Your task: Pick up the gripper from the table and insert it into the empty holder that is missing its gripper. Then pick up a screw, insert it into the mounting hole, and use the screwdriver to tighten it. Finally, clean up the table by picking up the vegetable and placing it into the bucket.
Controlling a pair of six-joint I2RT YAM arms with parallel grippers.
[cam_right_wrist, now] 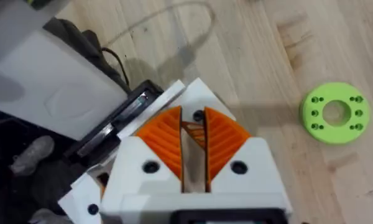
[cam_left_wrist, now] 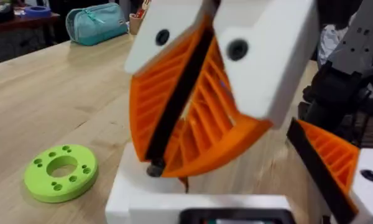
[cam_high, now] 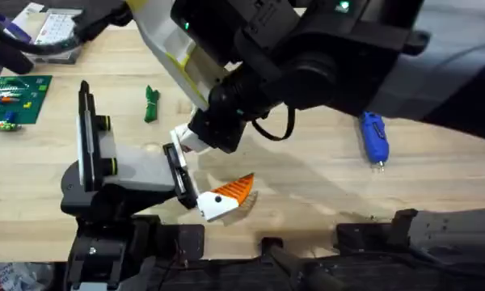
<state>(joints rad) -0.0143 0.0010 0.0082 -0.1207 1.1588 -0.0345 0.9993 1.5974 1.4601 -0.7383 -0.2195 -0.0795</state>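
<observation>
R arm reached across the middle, w/ the right hand (cam_right_wrist: 193,119) just beside the black end bracket (cam_high: 178,174) of the holder (cam_high: 137,168). Its orange pads (cam_right_wrist: 165,134) were almost together, only a thin slit btwn them. A small dark round bit sat at the tips; couldn't tell what it was or if it was pinched. From the left wrist cam the same pads met at a point.

Left hand (cam_left_wrist: 199,206): couldn't tell whether apart or together.

The gripper (cam_high: 226,198) lay at the near end of the bracket, touching it, orange wedge pointing away from the holder. Couldn't tell if it was seated.

The screwdriver (cam_high: 374,137) lay flat on the surface (cam_high: 307,178), well apart to the right. The vegetable (cam_high: 151,105) lay beyond the holder. A green ring (cam_right_wrist: 334,113) w/ small holes lay near the right hand. A green circuit board (cam_high: 16,99) sat at the far left.
</observation>
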